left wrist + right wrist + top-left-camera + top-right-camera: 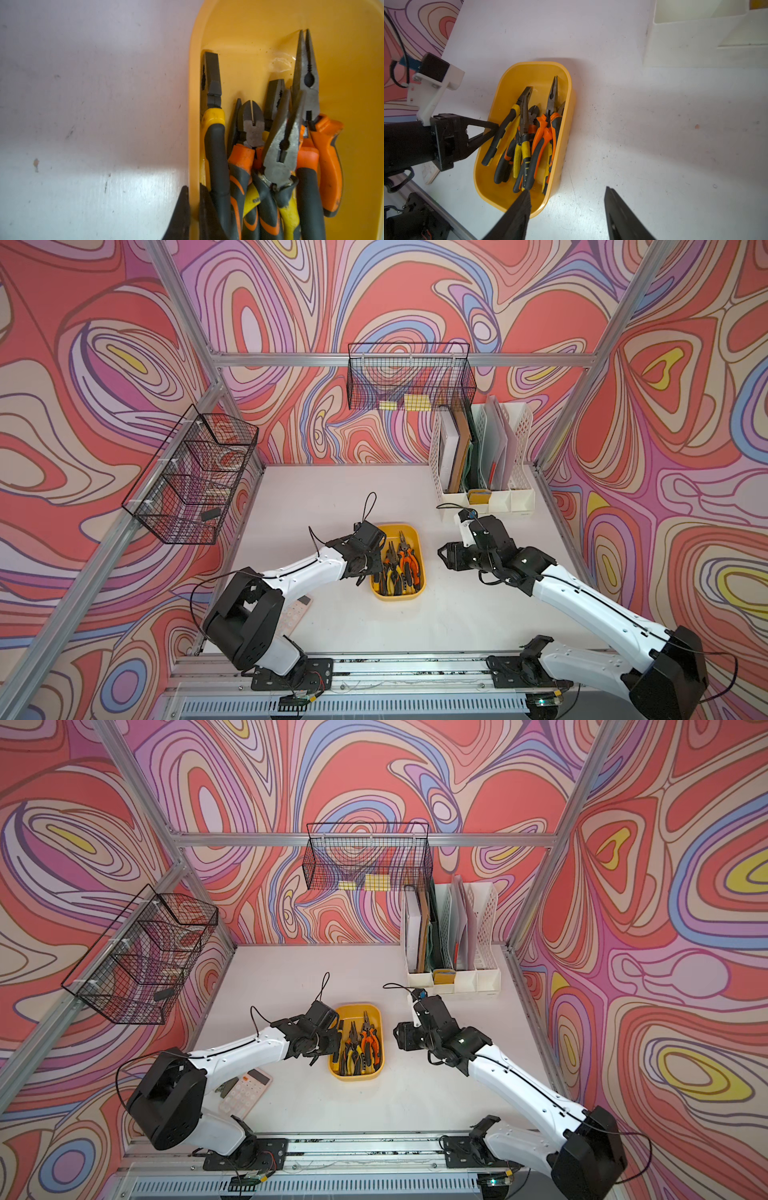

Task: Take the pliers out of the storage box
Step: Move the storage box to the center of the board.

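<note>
The left wrist view crops handles of the pliers (278, 158).

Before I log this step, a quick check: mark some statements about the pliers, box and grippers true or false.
1. The pliers lie in the storage box. True.
2. The right gripper holds a plier. False: it is open and empty, beside the box.
3. The left gripper is shut on the box's wall. True.
4. The storage box hangs on the wall. False: it stands on the table.
</note>
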